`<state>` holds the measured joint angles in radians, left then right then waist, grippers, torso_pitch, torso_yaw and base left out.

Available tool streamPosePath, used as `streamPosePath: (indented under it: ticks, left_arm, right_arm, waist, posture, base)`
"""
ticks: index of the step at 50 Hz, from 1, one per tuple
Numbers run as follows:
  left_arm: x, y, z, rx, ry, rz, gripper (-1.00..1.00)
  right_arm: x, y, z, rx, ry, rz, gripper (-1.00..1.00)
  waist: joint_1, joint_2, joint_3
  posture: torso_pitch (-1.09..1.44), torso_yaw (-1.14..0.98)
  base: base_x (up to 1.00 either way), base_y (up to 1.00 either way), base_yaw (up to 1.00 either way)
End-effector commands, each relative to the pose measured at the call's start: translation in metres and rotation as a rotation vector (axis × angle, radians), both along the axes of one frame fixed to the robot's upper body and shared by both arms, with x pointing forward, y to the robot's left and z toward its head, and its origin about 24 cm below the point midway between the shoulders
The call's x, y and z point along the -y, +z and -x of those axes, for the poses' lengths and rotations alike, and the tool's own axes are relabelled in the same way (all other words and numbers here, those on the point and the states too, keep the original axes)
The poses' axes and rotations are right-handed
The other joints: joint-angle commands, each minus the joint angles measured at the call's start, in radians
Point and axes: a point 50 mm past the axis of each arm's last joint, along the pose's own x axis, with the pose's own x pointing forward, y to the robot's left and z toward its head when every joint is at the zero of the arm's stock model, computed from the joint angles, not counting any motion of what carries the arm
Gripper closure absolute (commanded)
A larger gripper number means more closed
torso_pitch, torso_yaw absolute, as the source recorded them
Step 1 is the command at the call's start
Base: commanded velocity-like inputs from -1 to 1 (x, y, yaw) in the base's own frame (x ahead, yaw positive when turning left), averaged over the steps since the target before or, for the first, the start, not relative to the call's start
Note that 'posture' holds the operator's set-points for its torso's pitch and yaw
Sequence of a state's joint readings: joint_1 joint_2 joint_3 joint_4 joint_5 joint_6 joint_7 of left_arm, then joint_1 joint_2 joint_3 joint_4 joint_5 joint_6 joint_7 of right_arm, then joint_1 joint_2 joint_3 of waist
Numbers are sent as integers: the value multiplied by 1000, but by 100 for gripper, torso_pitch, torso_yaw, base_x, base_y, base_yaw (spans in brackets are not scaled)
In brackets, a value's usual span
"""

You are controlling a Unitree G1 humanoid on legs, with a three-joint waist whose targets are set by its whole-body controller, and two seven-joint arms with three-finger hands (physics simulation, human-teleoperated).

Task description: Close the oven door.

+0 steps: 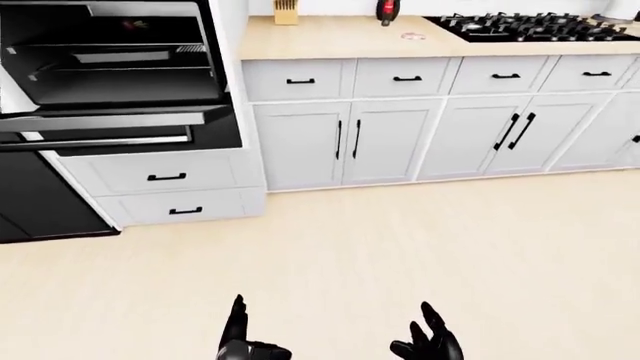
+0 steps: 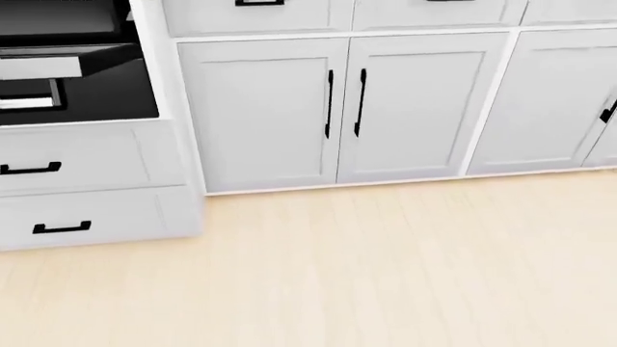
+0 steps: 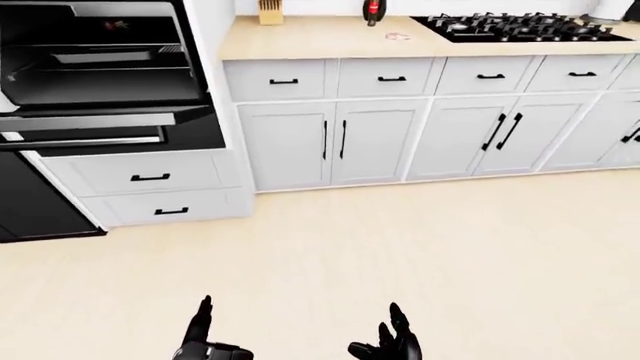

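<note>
The wall oven [image 1: 110, 56] fills the upper left of the left-eye view, its dark cavity and racks exposed. Its door [image 1: 105, 120] is folded down and sticks out flat, showing a grey edge with the handle bar [image 1: 100, 141] under it. In the head view only the door's corner [image 2: 48, 66] shows at the top left. Both black hands sit at the bottom edge of the eye views, far below the oven over the floor. My left hand [image 1: 248, 341] has one finger raised and my right hand [image 1: 428, 341] has spread fingers, and both hold nothing.
Two white drawers [image 1: 165, 177] sit under the oven, and a black appliance front [image 1: 30, 202] stands to their left. White cabinets [image 1: 345, 142] run right under a wooden counter [image 1: 340, 37] bearing a knife block [image 1: 286, 10], a red bottle [image 1: 387, 9] and a gas cooktop [image 1: 520, 26]. Pale wood floor [image 1: 400, 247] lies below.
</note>
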<state>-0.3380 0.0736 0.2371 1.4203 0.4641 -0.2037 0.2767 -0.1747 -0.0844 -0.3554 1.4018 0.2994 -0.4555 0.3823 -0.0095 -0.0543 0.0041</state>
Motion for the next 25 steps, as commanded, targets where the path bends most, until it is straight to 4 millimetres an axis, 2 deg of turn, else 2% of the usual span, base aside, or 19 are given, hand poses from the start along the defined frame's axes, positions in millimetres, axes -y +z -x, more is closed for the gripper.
streamPosePath:
  ticks: [1, 4, 5, 6, 10, 16, 18, 20, 21, 22, 25]
  left_arm:
    - [-11, 10, -13, 65, 18, -33, -100]
    - [-11, 10, -13, 66, 18, -34, -100]
    - [-11, 10, -13, 65, 18, -34, -100]
    - [-11, 10, -13, 65, 18, -34, -100]
    - [-11, 10, -13, 65, 17, -34, -100]
    - [-11, 10, -13, 65, 16, -34, -100]
    - [-11, 10, -13, 65, 16, -33, -100]
    - [-11, 10, -13, 65, 16, -33, -100]
    - [-11, 10, -13, 65, 15, -34, -100]
    - [-11, 10, -13, 65, 15, -33, -100]
    - [-11, 10, -13, 66, 14, -34, -100]
  right_arm:
    - [-5, 5, -11, 50, 28, -1, -100]
    - [-5, 5, -11, 50, 27, 0, -100]
    - [-4, 6, -11, 56, 27, 6, -100]
    - [-3, 5, -10, 50, 20, 8, -100]
    - [-3, 5, -10, 52, 17, -17, -100]
    - [-4, 4, -10, 27, 41, 53, -100]
    - [-4, 4, -9, 20, 37, 64, -100]
    - [-4, 3, -8, 0, 30, 71, -100]
    - [-3, 2, -7, -19, 28, 81, -100]
    - [-3, 2, -7, -18, 27, 76, -100]
    - [-4, 4, -7, 26, 47, 52, -100]
  waist:
    - [7, 13, -13]
    - [12, 40, -6]
    - [8, 55, 9]
    - [3, 42, 11]
    - [-11, 33, 11]
    - [-32, 46, 19]
    - [-37, 63, 19]
    - [-39, 100, 10]
    - [-41, 111, 7]
    - [-40, 82, 8]
    - [-32, 75, -7]
  posture:
    - [0, 0]
    - [0, 0]
    - [0, 0]
    - [0, 0]
    - [0, 0]
    - [0, 0]
    - [0, 0]
    - [0, 0]
    - [0, 0]
    - [0, 0]
    - [0, 0]
  base:
    - [0, -31, 0]
    - [0, -31, 0]
    - [0, 0, 0]
    - [0, 0, 0]
    - [0, 0, 0]
    - [0, 0, 0]
    - [0, 0, 0]
    - [0, 0, 0]
    - [0, 0, 0]
    - [0, 0, 0]
    - [0, 0, 0]
